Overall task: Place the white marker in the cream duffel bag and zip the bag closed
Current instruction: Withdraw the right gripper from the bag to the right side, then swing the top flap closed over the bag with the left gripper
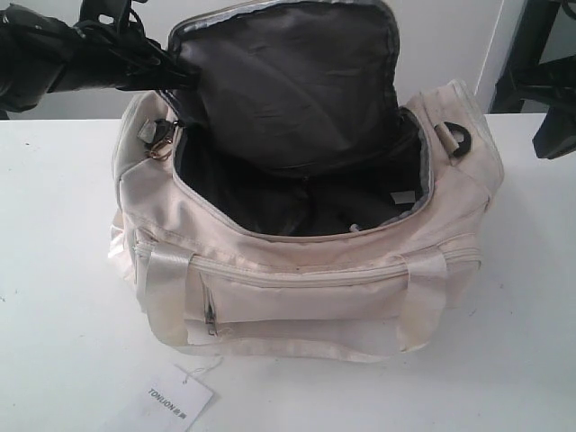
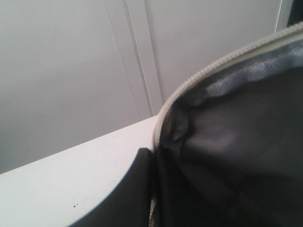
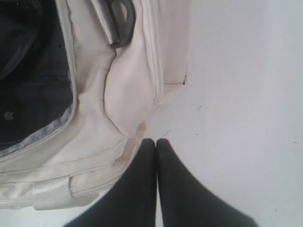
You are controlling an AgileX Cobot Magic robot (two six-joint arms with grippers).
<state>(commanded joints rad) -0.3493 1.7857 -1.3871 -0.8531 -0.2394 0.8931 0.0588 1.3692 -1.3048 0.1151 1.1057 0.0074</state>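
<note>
The cream duffel bag (image 1: pixel 297 288) stands unzipped on the white table (image 1: pixel 54 270), showing its dark grey lining (image 1: pixel 288 99). My left gripper (image 1: pixel 176 72) is shut on the edge of the lid flap and holds it upright. In the left wrist view one dark finger (image 2: pixel 135 189) presses against the flap's zipper edge (image 2: pixel 208 71), and the other finger is in front of the dark lining. My right gripper (image 3: pixel 156 141) is shut with nothing in it, over the table just beside the bag's end panel (image 3: pixel 128 85). The white marker is not in view.
A white paper tag (image 1: pixel 175 400) lies on the table in front of the bag. A black D-ring (image 1: pixel 459 141) sits on the bag's right end. A brass-coloured ring (image 1: pixel 162 148) hangs at its left end. Dark arm parts (image 1: pixel 553 126) stand at the far right.
</note>
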